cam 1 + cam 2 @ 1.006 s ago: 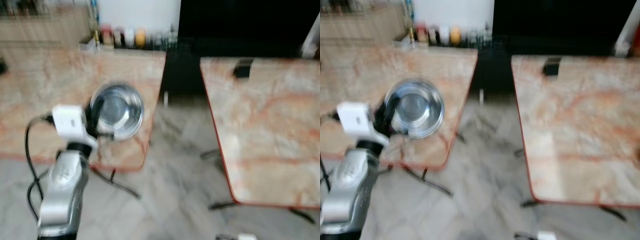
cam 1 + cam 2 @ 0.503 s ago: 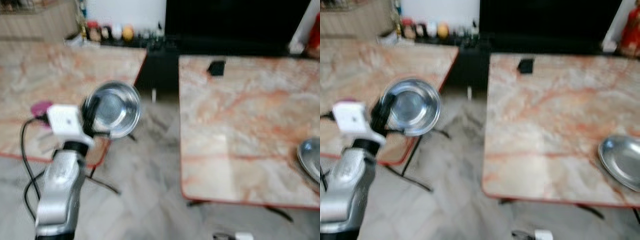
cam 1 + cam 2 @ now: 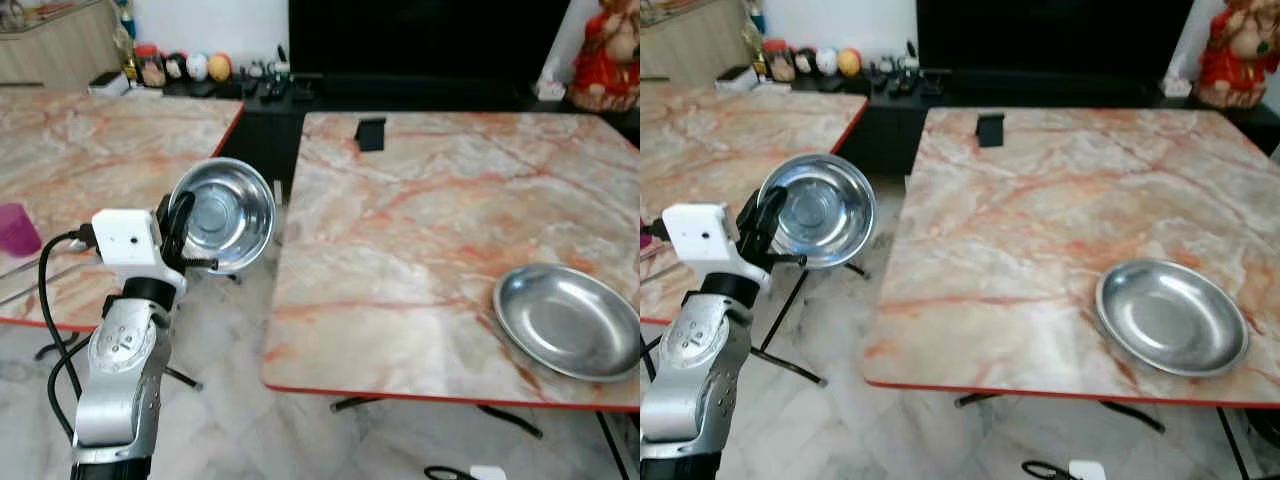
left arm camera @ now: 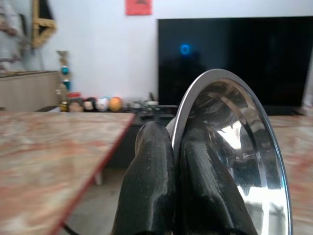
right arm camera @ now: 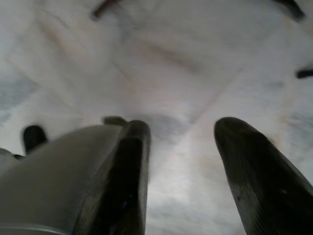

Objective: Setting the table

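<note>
A purple cup [image 3: 17,229] is seen on the left marble table [image 3: 90,140]. Beside it, a steel bowl [image 3: 222,214] is held in the air over the gap between the tables — its rim pinched by the left gripper [image 3: 178,226]. On the right marble table [image 3: 430,230] a steel plate [image 3: 568,321] lies near the front edge. The right gripper [image 5: 181,161] hangs over the floor, fingers spread.

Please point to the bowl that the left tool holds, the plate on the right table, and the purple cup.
bowl [image 3: 222,212], left eye view, on its shiny inside.
plate [image 3: 1170,316], right eye view, on its flat middle.
cup [image 3: 17,229], left eye view, on its side wall.
left tool [image 4: 172,147], left wrist view, where both fingers pinch the bowl's rim.
</note>
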Available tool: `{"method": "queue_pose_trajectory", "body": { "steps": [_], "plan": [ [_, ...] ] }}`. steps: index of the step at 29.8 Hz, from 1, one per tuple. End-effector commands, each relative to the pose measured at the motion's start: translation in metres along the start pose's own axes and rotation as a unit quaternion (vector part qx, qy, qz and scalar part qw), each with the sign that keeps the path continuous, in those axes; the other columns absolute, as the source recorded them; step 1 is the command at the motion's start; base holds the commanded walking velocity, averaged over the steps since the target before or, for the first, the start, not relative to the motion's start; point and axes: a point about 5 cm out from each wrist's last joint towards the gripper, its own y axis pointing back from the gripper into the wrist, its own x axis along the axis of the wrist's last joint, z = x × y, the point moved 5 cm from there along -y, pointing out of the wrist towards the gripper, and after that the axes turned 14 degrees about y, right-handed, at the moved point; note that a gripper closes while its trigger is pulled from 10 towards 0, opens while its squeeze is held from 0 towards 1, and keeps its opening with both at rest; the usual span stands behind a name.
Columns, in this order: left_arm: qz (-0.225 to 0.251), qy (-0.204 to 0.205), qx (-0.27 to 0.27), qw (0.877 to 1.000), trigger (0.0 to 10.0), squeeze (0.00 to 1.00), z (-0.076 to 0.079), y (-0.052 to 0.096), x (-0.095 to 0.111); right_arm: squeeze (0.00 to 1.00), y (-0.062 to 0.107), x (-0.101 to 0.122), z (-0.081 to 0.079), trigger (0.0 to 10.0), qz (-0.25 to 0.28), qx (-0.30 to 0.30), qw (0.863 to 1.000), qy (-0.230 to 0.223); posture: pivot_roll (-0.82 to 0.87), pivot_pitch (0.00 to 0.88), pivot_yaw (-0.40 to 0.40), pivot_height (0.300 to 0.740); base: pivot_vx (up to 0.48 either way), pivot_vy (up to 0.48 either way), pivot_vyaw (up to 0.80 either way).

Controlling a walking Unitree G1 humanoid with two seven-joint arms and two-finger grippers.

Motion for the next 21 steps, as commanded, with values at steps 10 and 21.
{"method": "queue_pose_trajectory", "body": {
  "steps": [10, 21],
  "plan": [
    [0.016, -0.005, -0.004, 1.000, 10.0, 0.00, 0.0016, -0.0030, 0.0085, 0.00, 0.0001, 0.0011, 0.0041, 10.0, 0.002, -0.007, 1.000, -0.003, -0.03, 0.000, 0.007, 0.732, 0.000, -0.353, 0.00],
    [0.016, -0.006, -0.007, 1.000, 10.0, 0.00, 0.0014, -0.0046, 0.0091, 0.00, 0.0000, 0.0003, 0.0035, 10.0, -0.001, -0.009, 1.000, -0.010, -0.03, 0.000, 0.012, 0.732, 0.000, -0.354, -0.34]
  ]
}}
